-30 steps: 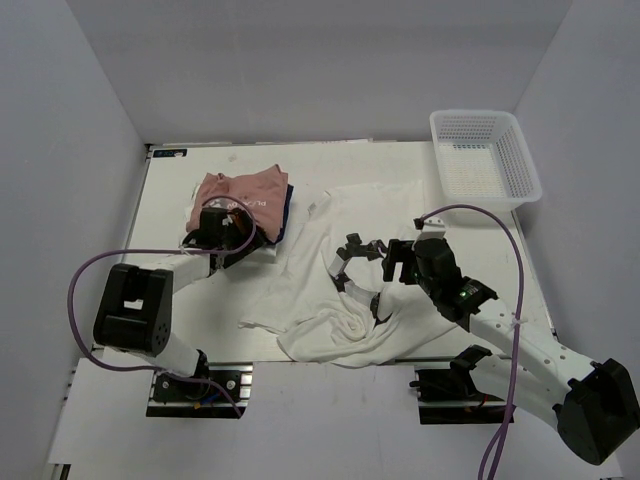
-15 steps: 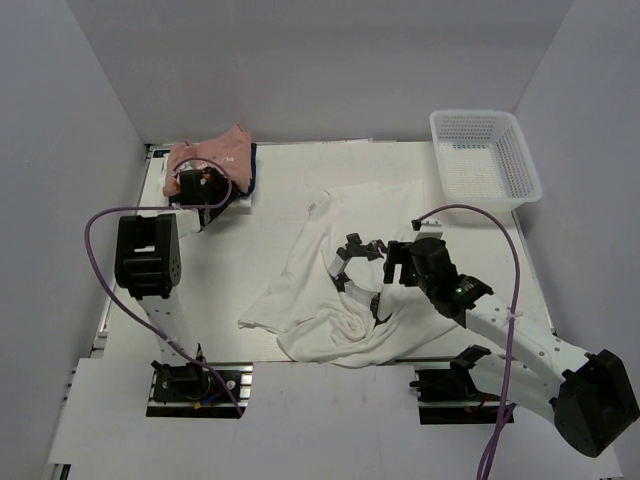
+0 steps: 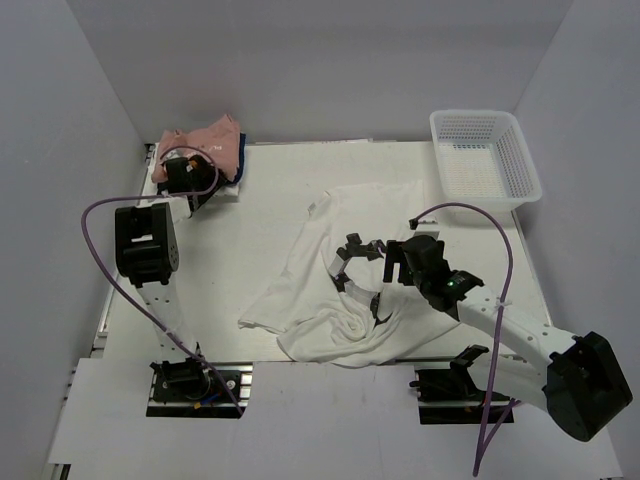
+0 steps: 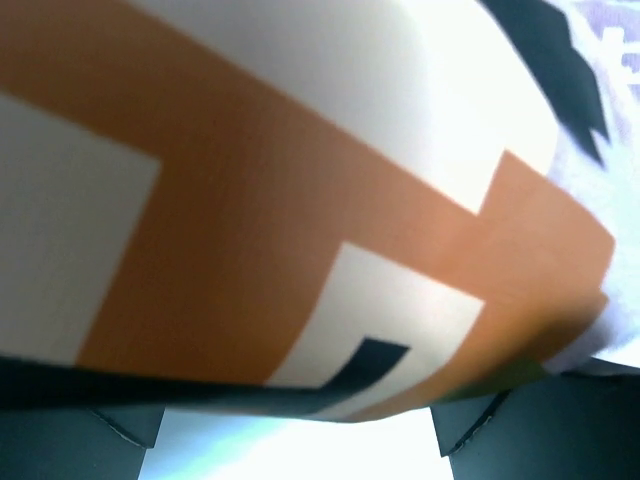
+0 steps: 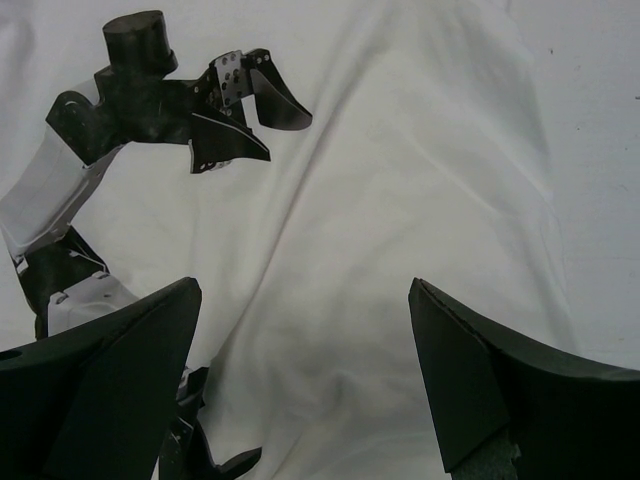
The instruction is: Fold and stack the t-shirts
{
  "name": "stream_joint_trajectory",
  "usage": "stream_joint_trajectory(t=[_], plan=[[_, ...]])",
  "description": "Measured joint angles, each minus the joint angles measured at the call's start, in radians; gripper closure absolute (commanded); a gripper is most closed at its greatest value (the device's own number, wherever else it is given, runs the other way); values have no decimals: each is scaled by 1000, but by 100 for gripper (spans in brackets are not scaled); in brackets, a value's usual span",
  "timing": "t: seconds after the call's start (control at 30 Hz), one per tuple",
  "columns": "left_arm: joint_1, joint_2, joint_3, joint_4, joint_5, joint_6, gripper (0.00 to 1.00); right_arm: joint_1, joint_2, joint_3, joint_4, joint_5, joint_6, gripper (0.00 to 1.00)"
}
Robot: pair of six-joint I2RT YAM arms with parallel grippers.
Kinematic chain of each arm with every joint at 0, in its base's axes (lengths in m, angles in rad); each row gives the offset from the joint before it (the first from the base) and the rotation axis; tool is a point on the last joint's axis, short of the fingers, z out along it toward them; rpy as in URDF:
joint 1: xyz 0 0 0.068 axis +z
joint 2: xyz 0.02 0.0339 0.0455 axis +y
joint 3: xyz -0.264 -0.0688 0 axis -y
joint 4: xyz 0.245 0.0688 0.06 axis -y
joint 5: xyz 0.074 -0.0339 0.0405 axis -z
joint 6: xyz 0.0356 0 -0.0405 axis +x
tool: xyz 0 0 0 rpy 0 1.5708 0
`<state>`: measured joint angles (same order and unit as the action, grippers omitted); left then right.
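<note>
Big white t-shirt [image 3: 310, 260] crumpled on the near middle of the table [image 3: 250, 230], right gripper [image 5: 300, 295] wide open above it, stack of folded t-shirts [image 3: 212, 145] in the far left corner, left gripper [image 3: 183, 178] against it, wide open

White arms [image 3: 510, 335] with black joints [image 3: 590, 385], purple cables [image 3: 90, 215], black right pincer [image 5: 300, 300].
</note>
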<state>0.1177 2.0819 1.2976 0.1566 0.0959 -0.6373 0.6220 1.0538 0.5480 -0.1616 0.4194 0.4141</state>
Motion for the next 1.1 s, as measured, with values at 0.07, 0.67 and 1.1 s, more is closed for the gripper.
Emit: stream_joint_trajectory(t=[0.07, 0.67, 1.1], plan=[[7, 28, 40, -2, 14, 8, 0, 0, 7, 0, 0, 5, 1, 10], [-132, -278, 65, -211, 342, 143, 0, 0, -20, -3, 47, -6, -11, 10], [-257, 486, 1106, -544, 285, 252, 0, -1, 103, -5, 82, 4, -29, 10]])
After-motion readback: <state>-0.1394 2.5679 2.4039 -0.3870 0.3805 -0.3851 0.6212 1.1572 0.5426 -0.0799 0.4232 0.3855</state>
